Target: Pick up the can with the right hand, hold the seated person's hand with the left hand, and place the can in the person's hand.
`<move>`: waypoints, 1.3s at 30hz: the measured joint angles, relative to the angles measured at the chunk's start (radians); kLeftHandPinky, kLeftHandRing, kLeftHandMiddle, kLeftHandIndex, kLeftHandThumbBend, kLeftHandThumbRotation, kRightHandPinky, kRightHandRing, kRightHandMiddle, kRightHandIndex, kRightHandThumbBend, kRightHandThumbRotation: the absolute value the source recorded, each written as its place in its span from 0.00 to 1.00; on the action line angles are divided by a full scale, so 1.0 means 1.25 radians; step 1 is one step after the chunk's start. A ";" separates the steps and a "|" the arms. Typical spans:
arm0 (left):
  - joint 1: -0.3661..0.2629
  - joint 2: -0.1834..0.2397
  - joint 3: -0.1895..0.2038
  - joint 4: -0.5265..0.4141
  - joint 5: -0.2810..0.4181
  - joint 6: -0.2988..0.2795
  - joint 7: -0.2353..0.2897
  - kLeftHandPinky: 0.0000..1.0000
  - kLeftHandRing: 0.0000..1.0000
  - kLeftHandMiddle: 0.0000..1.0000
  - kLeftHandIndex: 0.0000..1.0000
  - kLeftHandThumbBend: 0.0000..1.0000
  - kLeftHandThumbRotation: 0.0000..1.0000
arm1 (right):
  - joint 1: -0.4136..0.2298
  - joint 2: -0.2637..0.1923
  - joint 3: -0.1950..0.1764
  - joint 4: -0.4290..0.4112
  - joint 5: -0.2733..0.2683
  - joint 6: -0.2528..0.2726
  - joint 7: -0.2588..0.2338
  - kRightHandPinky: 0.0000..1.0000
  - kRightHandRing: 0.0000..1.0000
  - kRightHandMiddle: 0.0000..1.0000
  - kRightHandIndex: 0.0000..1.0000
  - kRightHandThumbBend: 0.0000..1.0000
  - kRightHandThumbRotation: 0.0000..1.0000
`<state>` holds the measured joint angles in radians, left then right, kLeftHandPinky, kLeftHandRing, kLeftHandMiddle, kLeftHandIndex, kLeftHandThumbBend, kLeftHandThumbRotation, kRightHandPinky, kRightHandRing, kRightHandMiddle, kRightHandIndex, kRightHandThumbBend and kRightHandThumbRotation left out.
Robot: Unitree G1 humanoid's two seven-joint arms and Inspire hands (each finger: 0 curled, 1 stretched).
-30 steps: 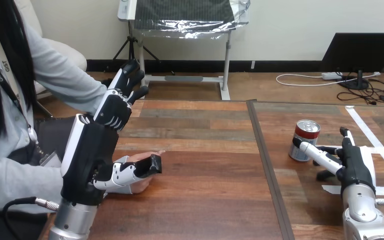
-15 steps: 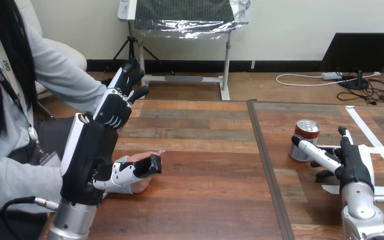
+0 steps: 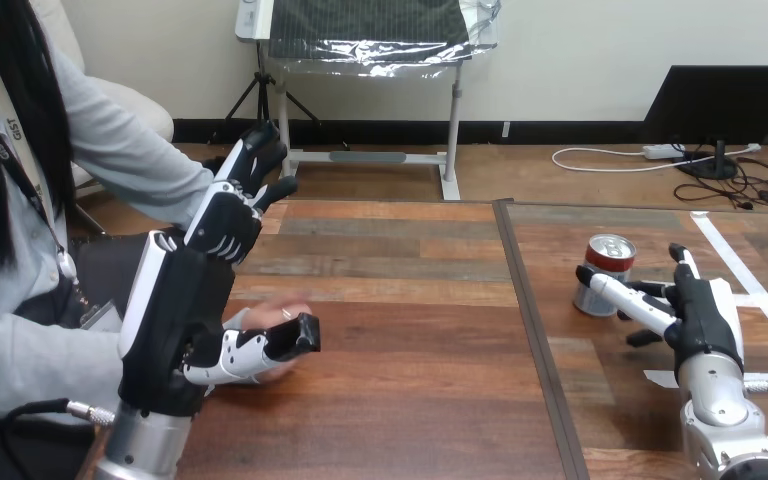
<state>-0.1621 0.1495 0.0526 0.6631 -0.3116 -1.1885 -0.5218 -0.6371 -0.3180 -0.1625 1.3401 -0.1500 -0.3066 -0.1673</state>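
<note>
LIVE | my right robot hand (image 3: 705,315) spread wide, thumb tip at the can (image 3: 603,272), which stands on the tabletop (image 3: 410,300) just left of it, ungripped | my left robot hand (image 3: 175,310): fingers straight, thumb held up in front of the person's hand (image 3: 280,312), no clasp I can see | progress: early, with pickup, hold and handover all to come

Left robot hand (image 3: 180,305) black (white shells), forearm (image 3: 145,450) silver.

Probably a lab: taped table (image 3: 400,400).
</note>
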 measured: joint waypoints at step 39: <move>0.005 0.002 0.002 -0.004 0.003 0.013 0.001 0.88 0.96 0.98 0.95 1.00 0.57 | -0.015 0.004 -0.002 0.000 0.020 -0.010 0.028 0.78 0.92 0.93 1.00 1.00 0.47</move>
<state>-0.1555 0.1525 0.0546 0.6581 -0.3081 -1.1725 -0.5209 -0.6557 -0.3132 -0.1649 1.3401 -0.1256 -0.3189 -0.1320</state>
